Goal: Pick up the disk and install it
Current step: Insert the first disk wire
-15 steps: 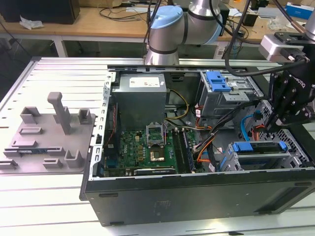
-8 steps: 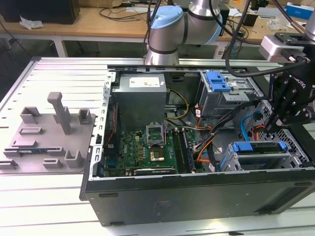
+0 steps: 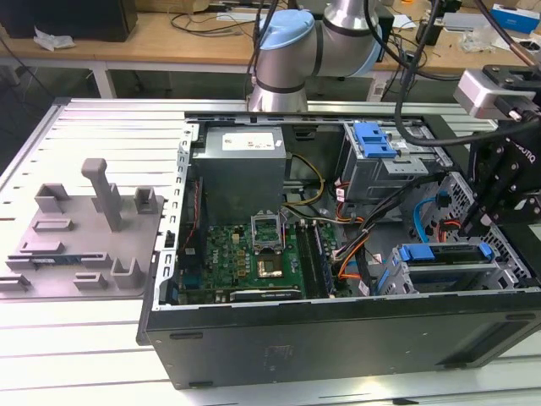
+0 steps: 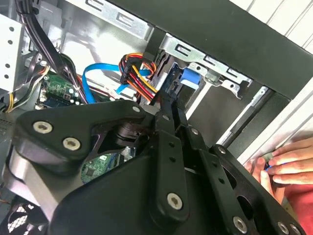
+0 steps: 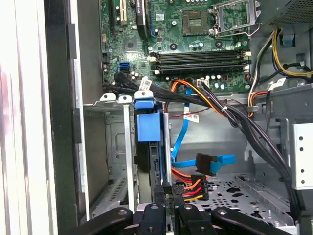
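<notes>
Farthest from the claw, at the exterior view's left, a grey moulded fixture (image 3: 80, 233) lies on the slatted table (image 3: 51, 355). Nearer to it, inside the open computer case (image 3: 338, 338), come the green motherboard (image 3: 245, 258), the grey power supply (image 3: 241, 165) and a ribbed blue latch (image 3: 374, 139) on the upper drive cage. The disk (image 3: 444, 254) sits in the lower drive bay, just under the claw (image 3: 472, 227). In the first wrist view its blue-framed edge stands right ahead of the claw, with a thin blue cable (image 5: 183, 132) and a bundle of red and orange wires (image 5: 188, 181) just beside. The claw is clenched. In the second wrist view a person's hands are held beyond the case's outer edge, apart from the claw.
</notes>
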Tool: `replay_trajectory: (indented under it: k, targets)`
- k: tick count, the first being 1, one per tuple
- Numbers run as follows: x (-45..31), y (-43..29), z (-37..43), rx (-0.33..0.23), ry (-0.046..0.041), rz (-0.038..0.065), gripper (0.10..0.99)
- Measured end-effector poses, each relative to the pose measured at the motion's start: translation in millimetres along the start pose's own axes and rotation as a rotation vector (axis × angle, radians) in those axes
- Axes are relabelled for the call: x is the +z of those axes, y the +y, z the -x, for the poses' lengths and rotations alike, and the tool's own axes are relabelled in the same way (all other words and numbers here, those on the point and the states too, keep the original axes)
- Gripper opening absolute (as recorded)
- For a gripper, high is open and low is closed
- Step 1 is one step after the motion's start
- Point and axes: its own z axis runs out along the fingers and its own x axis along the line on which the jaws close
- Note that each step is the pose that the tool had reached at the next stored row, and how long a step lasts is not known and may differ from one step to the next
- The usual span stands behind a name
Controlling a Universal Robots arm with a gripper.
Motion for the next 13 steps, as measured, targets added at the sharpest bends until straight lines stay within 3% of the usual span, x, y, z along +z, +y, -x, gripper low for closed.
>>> replay_trajectory:
  k: [13]
  targets:
    - [1.6, -0.1, -3.1, 0.000, -0.0001, 0.000, 0.169]
